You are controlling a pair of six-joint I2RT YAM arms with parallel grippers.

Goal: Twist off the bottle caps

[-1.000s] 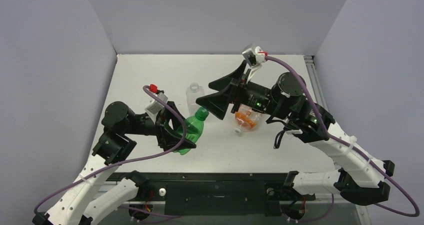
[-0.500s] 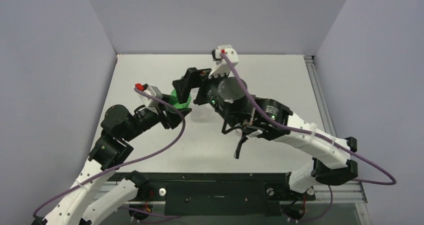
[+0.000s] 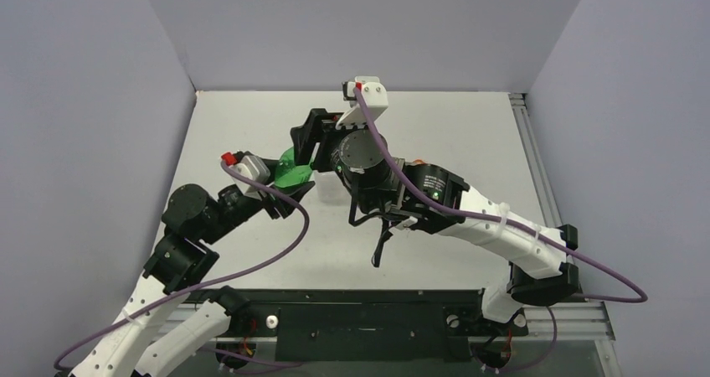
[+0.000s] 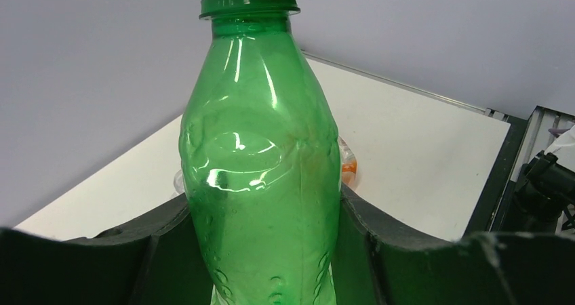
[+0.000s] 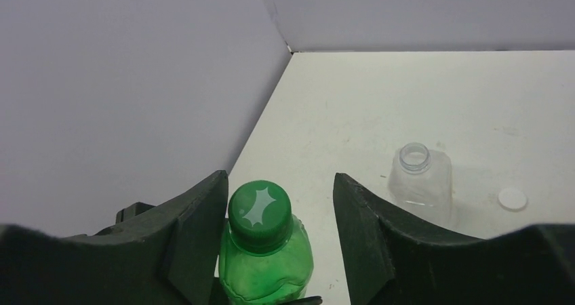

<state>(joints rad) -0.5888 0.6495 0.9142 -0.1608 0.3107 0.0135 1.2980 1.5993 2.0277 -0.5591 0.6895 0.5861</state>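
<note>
My left gripper (image 3: 289, 181) is shut on the body of the green bottle (image 4: 261, 183) and holds it upright above the table. The bottle's green cap (image 5: 259, 213) is on. My right gripper (image 5: 278, 198) is open, one finger on each side of the cap. The left finger is close against the cap and the right finger stands apart from it. The clear squarish bottle (image 5: 420, 183) stands on the table with its neck open, and a white cap (image 5: 512, 198) lies beside it. The orange bottle (image 4: 348, 171) shows partly behind the green one.
The white table (image 5: 407, 95) is enclosed by grey walls on the left, back and right. The right arm (image 3: 435, 197) stretches across the middle of the table and hides most of the clear and orange bottles in the top view.
The left gripper turned the green bottle upright and carried it back. The right arm swung left from above the orange bottle to the green cap.
</note>
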